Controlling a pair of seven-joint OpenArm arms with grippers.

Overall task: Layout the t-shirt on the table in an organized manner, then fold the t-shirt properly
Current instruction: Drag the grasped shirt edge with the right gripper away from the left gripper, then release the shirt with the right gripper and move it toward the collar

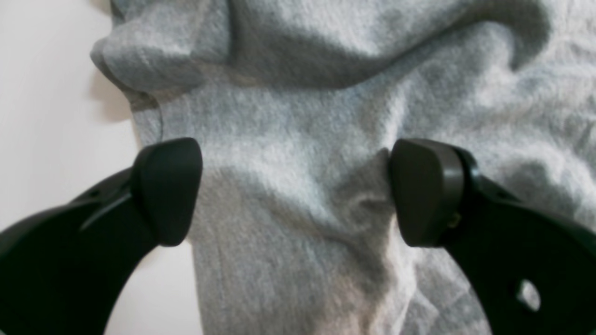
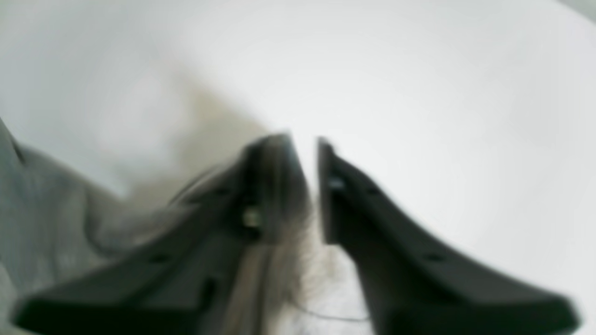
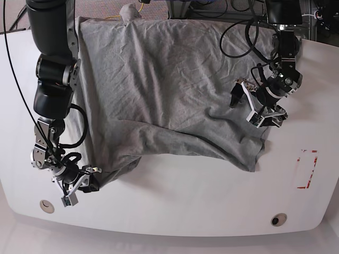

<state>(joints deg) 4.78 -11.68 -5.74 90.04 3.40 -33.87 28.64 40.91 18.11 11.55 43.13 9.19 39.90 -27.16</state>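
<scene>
Grey t-shirt [image 3: 159, 90] spreads over the white surface [image 3: 201, 206], hem toward 6 o'clock beside bare room. Left fingers [image 1: 419, 190] spread wide over fabric at 3 o'clock; right fingers [image 2: 279, 186] narrowly parted at 8 o'clock, fabric between them.

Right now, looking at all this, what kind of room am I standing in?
Probably a robotics lab or test bench. Two black robot arms work a grey t-shirt spread on a white table, loose cables trail behind, and a red outline mark is on the tabletop.

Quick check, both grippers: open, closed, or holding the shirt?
Left gripper: open wide, jaws straddling a fold of the t-shirt, not clamped.
Right gripper: jaws slightly apart at the shirt's corner; the blurred view leaves it unclear whether fabric is gripped.
</scene>
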